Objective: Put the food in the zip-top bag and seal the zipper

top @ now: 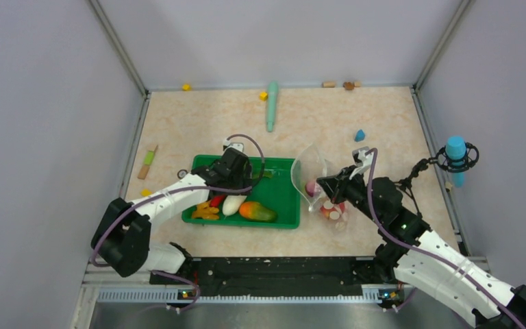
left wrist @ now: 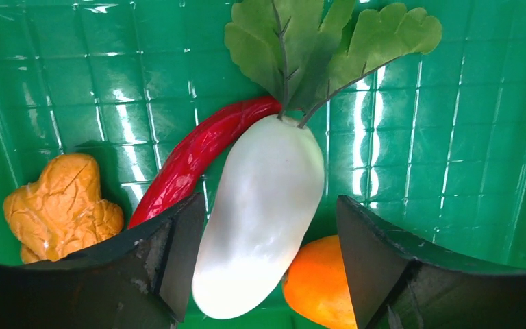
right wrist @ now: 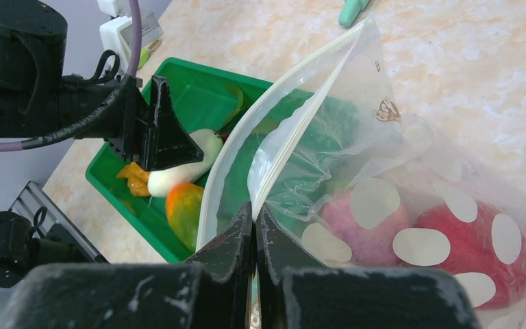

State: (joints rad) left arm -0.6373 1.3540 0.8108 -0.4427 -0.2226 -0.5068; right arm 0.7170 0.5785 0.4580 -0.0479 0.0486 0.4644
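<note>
My left gripper (left wrist: 267, 264) is open over the green tray (top: 284, 195), its jaws either side of the white radish (left wrist: 260, 212) with its green leaf (left wrist: 315, 48). The red chili (left wrist: 198, 154), the yellow-orange bunch (left wrist: 58, 205) and the orange-green mango (left wrist: 318, 284) lie beside it. My right gripper (right wrist: 255, 212) is shut on the mouth edge of the dotted zip-top bag (right wrist: 383, 164) and holds it open. The zipper (right wrist: 274, 110) runs along that mouth. The purple onion (right wrist: 363, 226) and a red tomato (right wrist: 479, 253) lie inside the bag. The bag (top: 315, 175) sits right of the tray.
A long teal stick (top: 272, 104) lies at the back. Small yellow (top: 263, 95), blue (top: 359, 135) and wooden (top: 329, 84) blocks are scattered near the back wall. A wooden-green piece (top: 148, 162) lies left of the tray. Walls enclose three sides.
</note>
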